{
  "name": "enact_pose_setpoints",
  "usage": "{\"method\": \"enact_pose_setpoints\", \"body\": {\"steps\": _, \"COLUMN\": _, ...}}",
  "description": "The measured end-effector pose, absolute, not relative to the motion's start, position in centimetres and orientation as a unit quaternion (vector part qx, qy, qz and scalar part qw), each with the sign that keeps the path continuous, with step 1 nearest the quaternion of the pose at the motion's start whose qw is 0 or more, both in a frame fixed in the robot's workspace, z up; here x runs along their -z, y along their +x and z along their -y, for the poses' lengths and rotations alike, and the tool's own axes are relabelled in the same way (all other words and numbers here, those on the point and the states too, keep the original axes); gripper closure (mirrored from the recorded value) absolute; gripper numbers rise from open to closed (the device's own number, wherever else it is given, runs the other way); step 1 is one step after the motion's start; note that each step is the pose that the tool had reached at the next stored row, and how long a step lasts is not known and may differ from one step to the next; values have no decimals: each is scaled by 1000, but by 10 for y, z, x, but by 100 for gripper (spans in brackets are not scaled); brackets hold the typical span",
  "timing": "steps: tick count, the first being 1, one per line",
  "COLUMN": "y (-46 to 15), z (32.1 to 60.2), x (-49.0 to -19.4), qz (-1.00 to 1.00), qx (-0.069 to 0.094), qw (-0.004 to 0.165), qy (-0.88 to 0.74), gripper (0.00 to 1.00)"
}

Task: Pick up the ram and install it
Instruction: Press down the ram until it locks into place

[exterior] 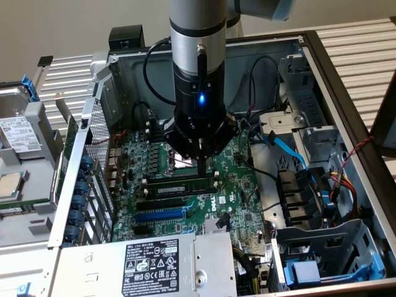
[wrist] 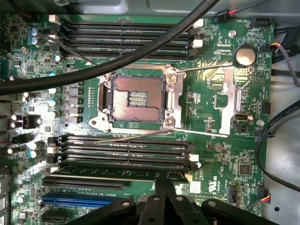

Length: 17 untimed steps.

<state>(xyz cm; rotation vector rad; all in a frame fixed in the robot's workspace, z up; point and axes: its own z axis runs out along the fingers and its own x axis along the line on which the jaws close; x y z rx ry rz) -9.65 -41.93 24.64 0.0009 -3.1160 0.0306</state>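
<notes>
Closed fingers (wrist: 164, 187) of the gripper (exterior: 202, 166) press down on the top edge of the ram (wrist: 122, 174), which stands upright in the memory slot nearest the blue expansion slot (wrist: 77, 200). Inside the open computer case (exterior: 346, 105), the motherboard (wrist: 220, 154) carries an empty CPU socket (wrist: 135, 97) between two banks of black memory slots (wrist: 122, 151).

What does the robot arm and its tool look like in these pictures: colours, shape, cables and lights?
The arm is a thick silver-grey cylinder with a pale blue cap at the joint above. Below it sits a black round section with a small blue light. A black cable loops from its side. The tool is black, with angular linked fingers that narrow towards the tips.
</notes>
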Motion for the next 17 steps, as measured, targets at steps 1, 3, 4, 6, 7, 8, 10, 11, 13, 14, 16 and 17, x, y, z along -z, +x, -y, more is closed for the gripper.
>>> {"method": "enact_pose_setpoints", "body": {"steps": 1, "y": -98, "z": 419, "x": -248, "qz": 1000, "qx": -9, "qw": 13, "qy": 0, "gripper": 89}}
{"method": "enact_pose_setpoints", "body": {"steps": 3, "y": -101, "z": 419, "x": -251, "qz": 1000, "qx": -9, "qw": 13, "qy": 0, "gripper": 89}}
{"method": "enact_pose_setpoints", "body": {"steps": 4, "y": -105, "z": 420, "x": -255, "qz": 1000, "qx": -7, "qw": 13, "qy": 0, "gripper": 89}}
{"method": "enact_pose_setpoints", "body": {"steps": 6, "y": -113, "z": 420, "x": -261, "qz": 1000, "qx": -4, "qw": 14, "qy": 0, "gripper": 89}}
{"method": "enact_pose_setpoints", "body": {"steps": 7, "y": -115, "z": 420, "x": -262, "qz": 1000, "qx": -4, "qw": 14, "qy": -1, "gripper": 89}}
{"method": "enact_pose_setpoints", "body": {"steps": 8, "y": -117, "z": 420, "x": -263, "qz": 1000, "qx": -3, "qw": 14, "qy": -1, "gripper": 89}}
{"method": "enact_pose_setpoints", "body": {"steps": 10, "y": -120, "z": 420, "x": -265, "qz": 1000, "qx": -3, "qw": 14, "qy": -2, "gripper": 89}}
{"method": "enact_pose_setpoints", "body": {"steps": 11, "y": -120, "z": 420, "x": -265, "qz": 1000, "qx": -3, "qw": 14, "qy": -2, "gripper": 89}}
{"method": "enact_pose_setpoints", "body": {"steps": 13, "y": -120, "z": 420, "x": -265, "qz": 1000, "qx": -3, "qw": 14, "qy": -2, "gripper": 89}}
{"method": "enact_pose_setpoints", "body": {"steps": 14, "y": -120, "z": 420, "x": -265, "qz": 1000, "qx": -3, "qw": 14, "qy": -2, "gripper": 89}}
{"method": "enact_pose_setpoints", "body": {"steps": 16, "y": -120, "z": 420, "x": -265, "qz": 1000, "qx": -3, "qw": 14, "qy": -2, "gripper": 89}}
{"method": "enact_pose_setpoints", "body": {"steps": 17, "y": -120, "z": 420, "x": -265, "qz": 1000, "qx": -3, "qw": 14, "qy": -2, "gripper": 89}}
